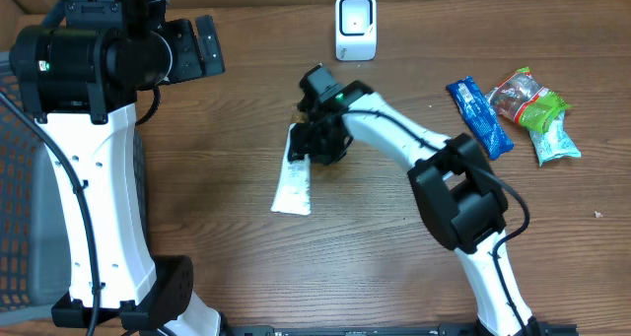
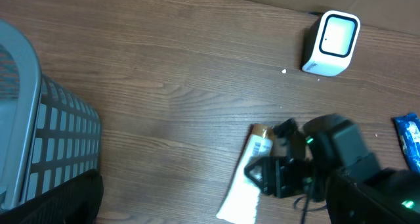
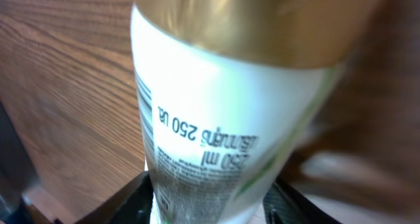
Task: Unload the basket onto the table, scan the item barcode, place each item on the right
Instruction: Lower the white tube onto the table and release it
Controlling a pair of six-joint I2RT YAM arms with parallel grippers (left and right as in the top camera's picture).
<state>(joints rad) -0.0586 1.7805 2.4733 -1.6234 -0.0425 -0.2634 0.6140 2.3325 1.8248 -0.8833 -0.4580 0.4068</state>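
Below the scanner (image 1: pixel 355 26) and slightly to its left in the overhead view, one tube (image 1: pixel 293 183) lies flat on the surface (image 1: pixel 197 237), with its cap end toward the scanner. The right tool (image 1: pixel 315 144) sits over that end, part open around the tube. The left tool (image 1: pixel 207 48) hangs well to the left of the scanner, spread wide and holding nothing.

To the right of the scanner and a little lower, three snack packs lie close together: one blue bar (image 1: pixel 480 117), one red-and-green bag (image 1: pixel 527 98) and one pale packet (image 1: pixel 555 141). One grey basket (image 1: pixel 15 228) stands farthest left of the scanner, at the frame edge. That makes two tools, one scanner, one tube, three packs and one basket.

The left wrist view takes in the scanner (image 2: pixel 331 43) and, below it, the tube's gold cap (image 2: pixel 261 131), which the overhead view hides under the right tool. It also shows the basket's (image 2: pixel 46 125) grid wall, and of the packs only the tip of the bar (image 2: pixel 410 138).

The right wrist view alone gives the tube (image 3: pixel 216 119) up close. Its cap (image 3: pixel 262 20) is at the top, black print reading 250 ml runs upside down, and finer print beneath is too blurred to read. Black fingers (image 3: pixel 125 201) stand on both sides of the tube.
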